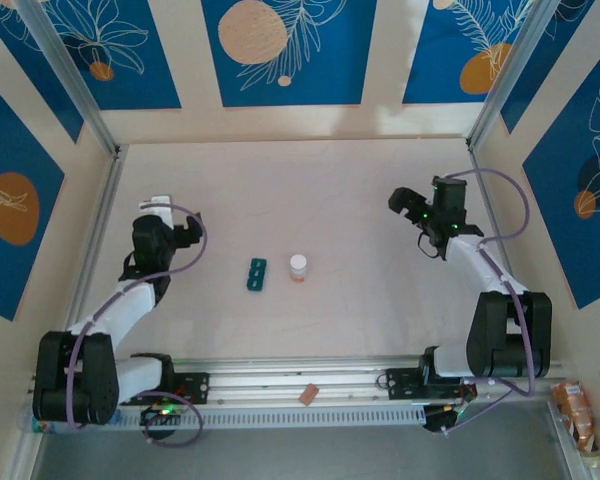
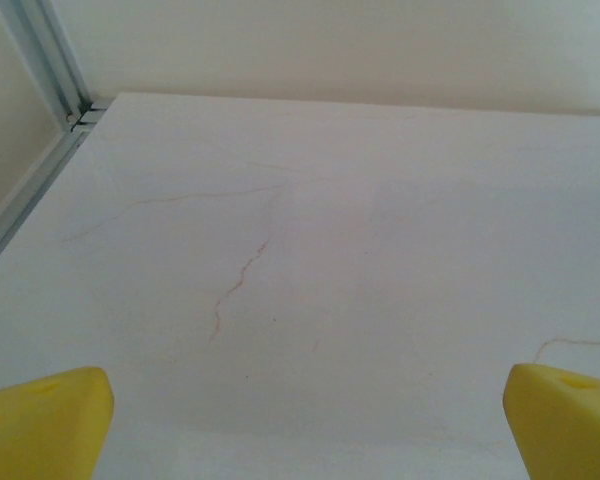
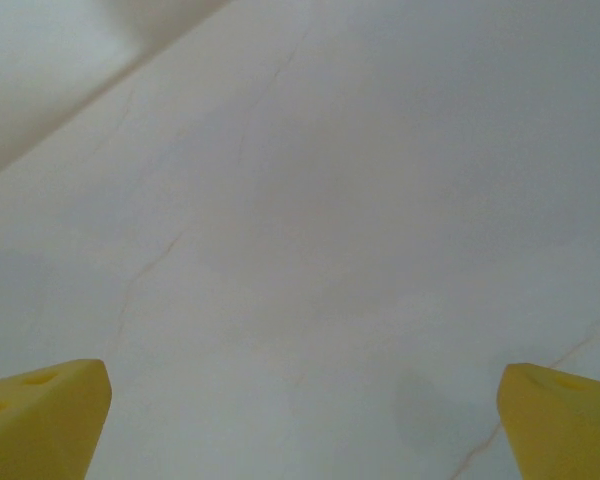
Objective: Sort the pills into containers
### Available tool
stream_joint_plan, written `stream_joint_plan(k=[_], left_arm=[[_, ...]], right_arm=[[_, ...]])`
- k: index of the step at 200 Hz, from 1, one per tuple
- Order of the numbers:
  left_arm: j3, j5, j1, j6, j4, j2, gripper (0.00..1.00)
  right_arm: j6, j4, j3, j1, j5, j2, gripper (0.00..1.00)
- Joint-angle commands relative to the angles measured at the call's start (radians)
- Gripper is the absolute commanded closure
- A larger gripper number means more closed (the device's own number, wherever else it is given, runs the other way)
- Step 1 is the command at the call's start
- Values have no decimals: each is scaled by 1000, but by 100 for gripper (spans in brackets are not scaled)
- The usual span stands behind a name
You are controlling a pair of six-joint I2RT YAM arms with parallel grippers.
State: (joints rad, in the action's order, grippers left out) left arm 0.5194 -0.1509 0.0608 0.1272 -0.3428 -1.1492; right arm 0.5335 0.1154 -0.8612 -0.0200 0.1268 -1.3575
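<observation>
A: Starting on the left, the left gripper [image 2: 305,430] hangs over bare table [image 1: 330,180], close to the left wall. Its yellow fingers [image 2: 40,425] sit out at the two bottom corners of the wrist view, spread wide, with only pale tabletop between them.

B: Faint hairline cracks run across the surface under it, and there's the metal corner post [image 2: 50,60] at the back left.

A: Towards the middle lies the teal pill organiser [image 1: 256,273], a short strip flat on the table with its long side running front to back. It's well apart from the left gripper.

B: Whether its lids are up or down, the overhead view is too small to tell.

A: Just to its right, near but not touching, a small white bottle [image 1: 298,267] stands upright, with orange showing at its lower edge.

B: Now the far side. The right gripper [image 3: 302,420] is over the table by the right wall, further back than the bottle and well apart from it.

A: Its yellow fingers [image 3: 40,415] are spread wide too, holding nothing, with plain tabletop below.

B: And in the near right corner, off the table, there's a crumpled orange packet [image 1: 578,410]
</observation>
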Motion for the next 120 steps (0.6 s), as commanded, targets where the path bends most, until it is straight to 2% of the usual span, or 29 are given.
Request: stream_joint_plan(k=[1, 31, 66, 92, 120], left_arm=[[33, 16, -12, 83, 157, 73, 0], [72, 70, -12, 150, 246, 157, 0], [145, 149, -11, 187, 376, 187, 0], [151, 180, -11, 240, 392, 180, 0], [156, 208, -10, 277, 400, 151, 0]], right_arm=[[-2, 153, -73, -132, -14, 38, 1], [-7, 249, -123, -345, 58, 35, 1], [25, 283, -152, -597, 110, 28, 1], [73, 323, -178, -747, 168, -4, 0], [119, 331, -201, -872, 164, -46, 1]])
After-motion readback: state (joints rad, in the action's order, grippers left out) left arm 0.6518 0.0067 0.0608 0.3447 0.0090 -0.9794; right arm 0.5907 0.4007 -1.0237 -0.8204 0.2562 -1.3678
